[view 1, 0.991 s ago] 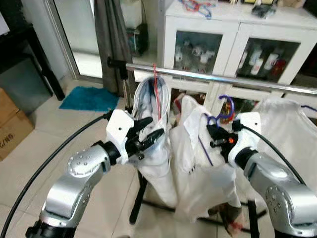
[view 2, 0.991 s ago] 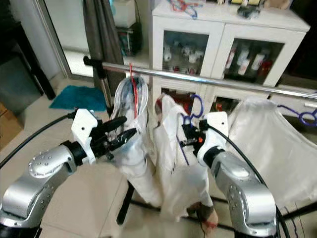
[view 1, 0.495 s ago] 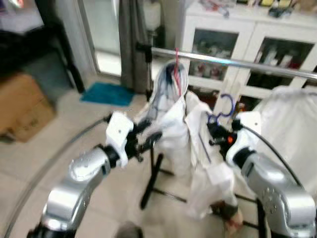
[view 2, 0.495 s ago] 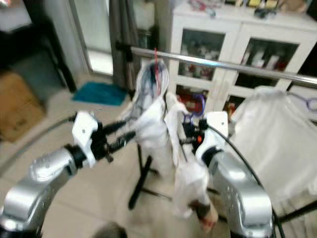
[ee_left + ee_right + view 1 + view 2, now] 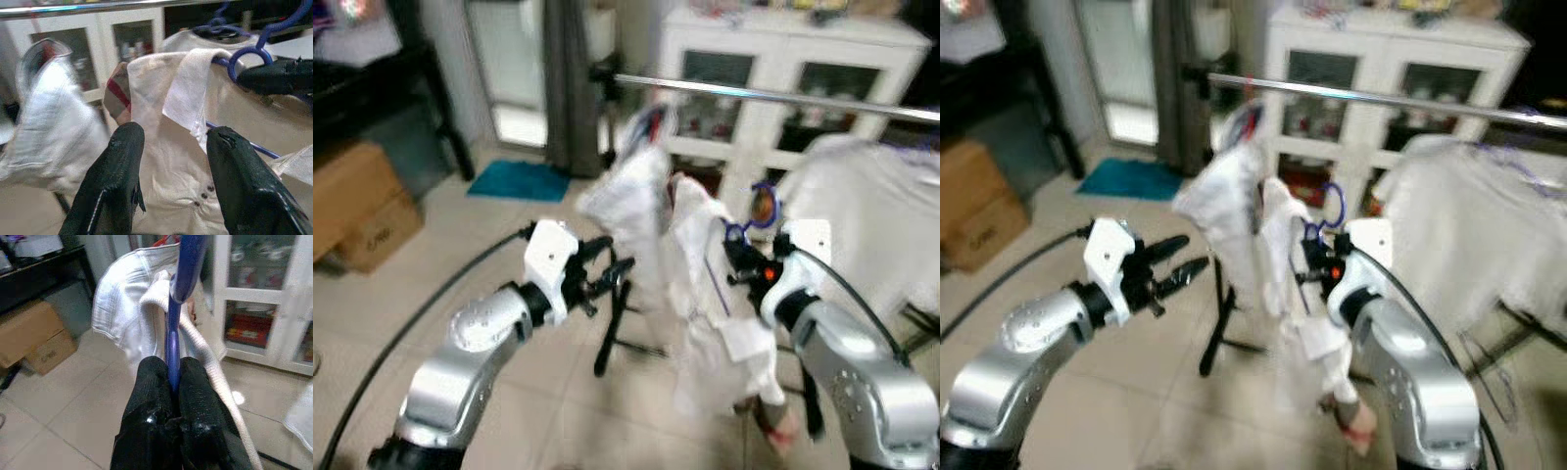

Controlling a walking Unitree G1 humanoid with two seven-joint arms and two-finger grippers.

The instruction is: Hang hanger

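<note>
While pinched in the right gripper (image 5: pixel 168 382), the hanger (image 5: pixel 178 289) stands upright.

The hanger (image 5: pixel 173 340) is blue plastic with a round hook at its top, standing roughly upright and carrying a white shirt (image 5: pixel 715 323) that drapes down from it. Its neck is pinched between the closed fingers of the right tool (image 5: pixel 168 382), below the silver rail (image 5: pixel 773 93) and clear of it.

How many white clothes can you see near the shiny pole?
3. One garment hangs from the metal rail on a red hanger. One white shirt is on the blue hanger pinched in the right gripper. One white cloth drapes further right. Blur may hide more.
</note>
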